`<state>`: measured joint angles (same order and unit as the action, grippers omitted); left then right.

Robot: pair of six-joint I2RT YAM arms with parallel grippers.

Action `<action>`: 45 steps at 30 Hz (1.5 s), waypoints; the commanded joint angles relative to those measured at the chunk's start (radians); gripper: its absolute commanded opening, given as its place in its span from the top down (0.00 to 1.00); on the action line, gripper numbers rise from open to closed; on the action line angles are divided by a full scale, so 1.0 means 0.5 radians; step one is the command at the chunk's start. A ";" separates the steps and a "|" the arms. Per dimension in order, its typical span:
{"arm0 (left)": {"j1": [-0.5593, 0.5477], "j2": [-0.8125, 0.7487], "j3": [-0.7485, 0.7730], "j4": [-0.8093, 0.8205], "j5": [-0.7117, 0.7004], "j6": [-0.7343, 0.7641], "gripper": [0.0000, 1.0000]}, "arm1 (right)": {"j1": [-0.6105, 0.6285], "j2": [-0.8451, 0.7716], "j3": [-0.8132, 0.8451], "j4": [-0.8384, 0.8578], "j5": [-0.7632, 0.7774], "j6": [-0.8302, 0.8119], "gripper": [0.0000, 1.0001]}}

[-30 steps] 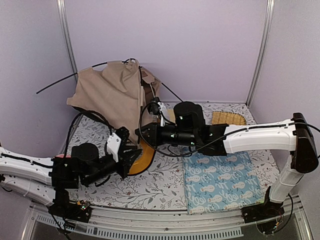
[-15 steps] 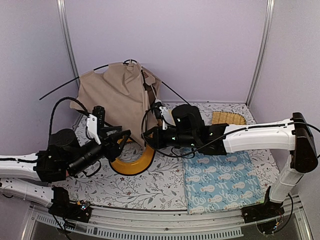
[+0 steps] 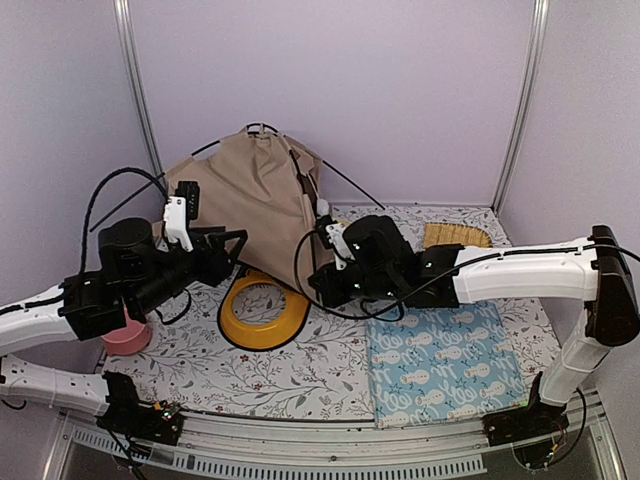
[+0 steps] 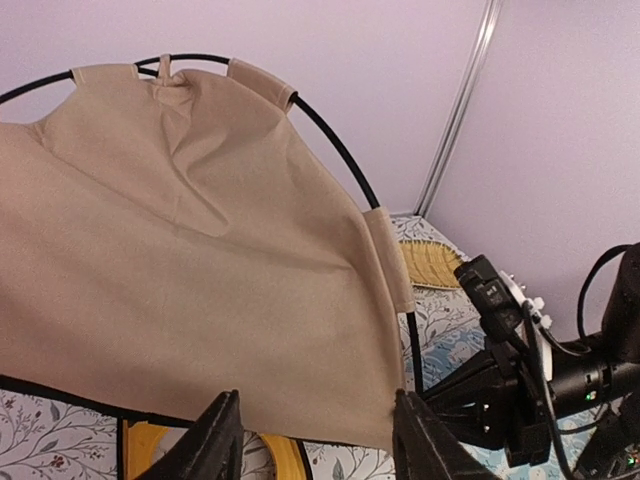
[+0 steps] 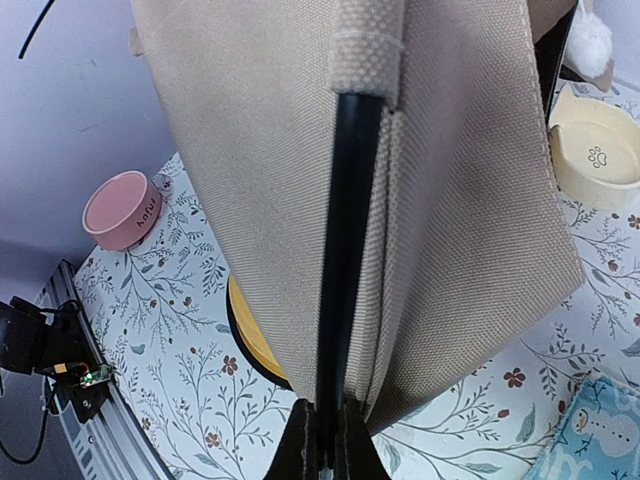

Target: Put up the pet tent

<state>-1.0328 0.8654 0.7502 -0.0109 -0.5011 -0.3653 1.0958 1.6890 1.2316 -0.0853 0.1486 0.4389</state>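
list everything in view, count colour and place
pet tent: 1, beige with black poles, back left
tray: 1, yellow, centre, before the tent
pink bowl: 1, pink, left
cream bowl: 1, cream, beside the tent
blue mat: 1, light blue, near right
woven mat: 1, tan, back right
tablecloth: 1, white floral, under all
left arm: 1, black and white, left, jaws open
right arm: 1, black and white, right, jaws shut on a tent pole
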 commanded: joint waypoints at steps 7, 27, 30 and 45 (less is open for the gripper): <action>0.124 0.162 -0.134 0.076 0.653 -0.331 0.43 | -0.105 -0.135 0.120 -0.028 -0.287 0.016 1.00; 0.334 0.281 -0.550 0.878 0.826 -1.187 0.24 | -0.105 0.075 0.390 0.199 -0.690 0.219 1.00; 0.363 0.316 -0.584 0.976 0.827 -1.343 0.24 | -0.106 0.083 0.390 0.229 -0.709 0.255 1.00; 0.404 0.487 -0.604 1.298 0.968 -1.730 0.47 | -0.108 0.149 0.435 0.295 -0.734 0.310 1.00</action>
<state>-0.8429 1.0859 0.4591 0.5564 -0.0586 -1.1763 1.0416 1.7424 1.4044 0.0109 -0.2047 0.5877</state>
